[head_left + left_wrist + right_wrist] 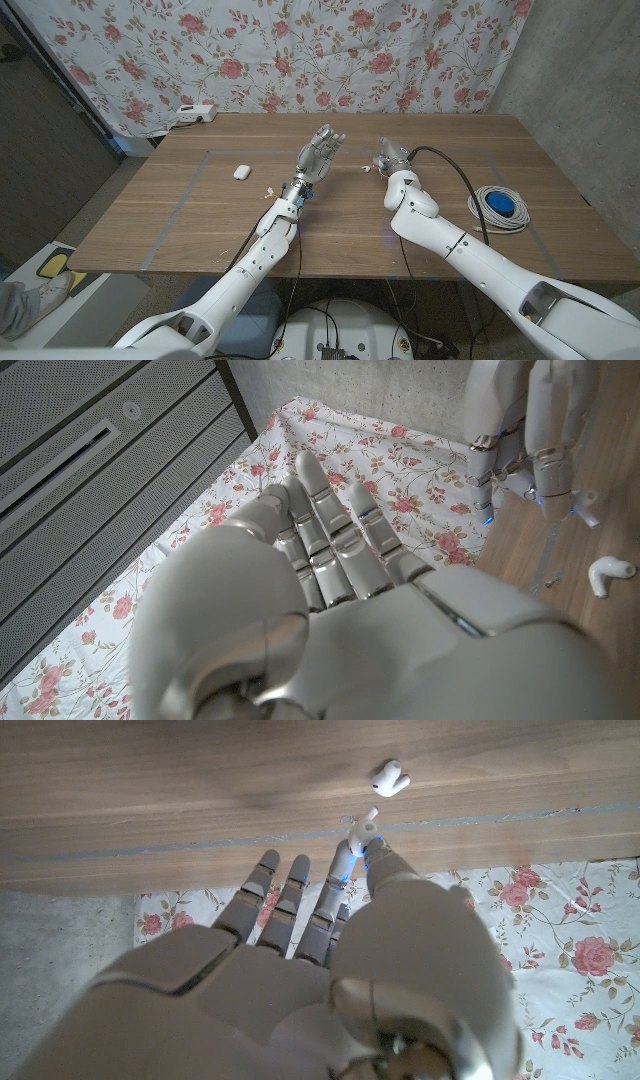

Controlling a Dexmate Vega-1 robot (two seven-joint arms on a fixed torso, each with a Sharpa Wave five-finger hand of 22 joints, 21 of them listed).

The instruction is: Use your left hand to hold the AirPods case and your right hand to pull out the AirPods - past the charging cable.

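No readable text anywhere that I can find. My left hand point(320, 152) and my right hand point(388, 157) carry no legible markings (plain grey shells). The AirPods case point(241, 172), out to the left of my left hand, shows no logo or lettering at this size. The earbud point(389, 779) just beyond my right fingertips is blank white. The coiled charging cable point(499, 208), off to the right of my right hand, bears nothing I can read.
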